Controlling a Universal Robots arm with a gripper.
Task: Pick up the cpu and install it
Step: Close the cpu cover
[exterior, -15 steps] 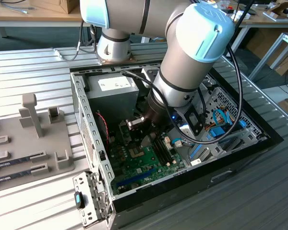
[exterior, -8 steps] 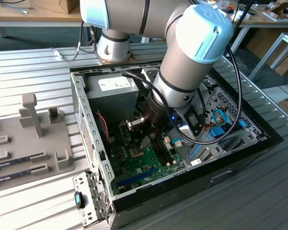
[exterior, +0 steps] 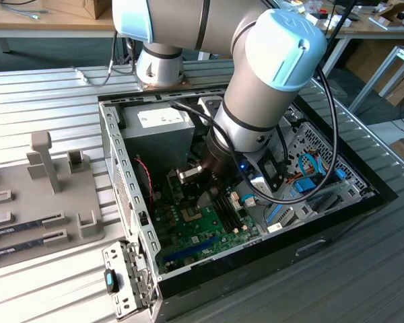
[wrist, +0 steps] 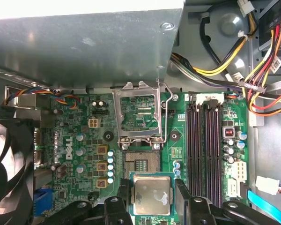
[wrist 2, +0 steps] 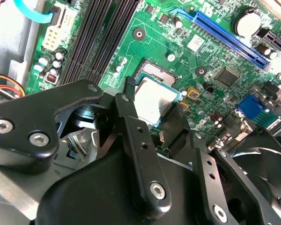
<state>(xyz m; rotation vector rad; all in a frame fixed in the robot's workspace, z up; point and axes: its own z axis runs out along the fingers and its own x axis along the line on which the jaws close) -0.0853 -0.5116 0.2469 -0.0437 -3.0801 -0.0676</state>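
Note:
The cpu (wrist: pixel 152 194), a flat square chip with a pale silvery top, sits between the two black fingers (wrist: pixel 121 202) of my gripper (wrist: pixel 152 199), which is shut on its opposite edges. In the second wrist view the cpu (wrist 2: pixel 152 101) hangs partly over the open socket (wrist 2: pixel 155 72), tilted slightly, with my gripper (wrist 2: pixel 154 112) around it. The socket (wrist: pixel 140 164) lies bare on the green motherboard (wrist: pixel 79 140), its metal retaining frame (wrist: pixel 139 112) swung up. In the exterior view my gripper (exterior: pixel 203 192) is low inside the computer case, over the motherboard (exterior: pixel 195 232).
Dark memory slots (wrist: pixel 206 140) run beside the socket. A grey power supply (exterior: pixel 158 128) and coloured cables (wrist: pixel 253 70) crowd the case's far side. A black fan (wrist: pixel 9 154) flanks the board. A grey jig with memory sticks (exterior: pixel 27 225) lies at the exterior view's left.

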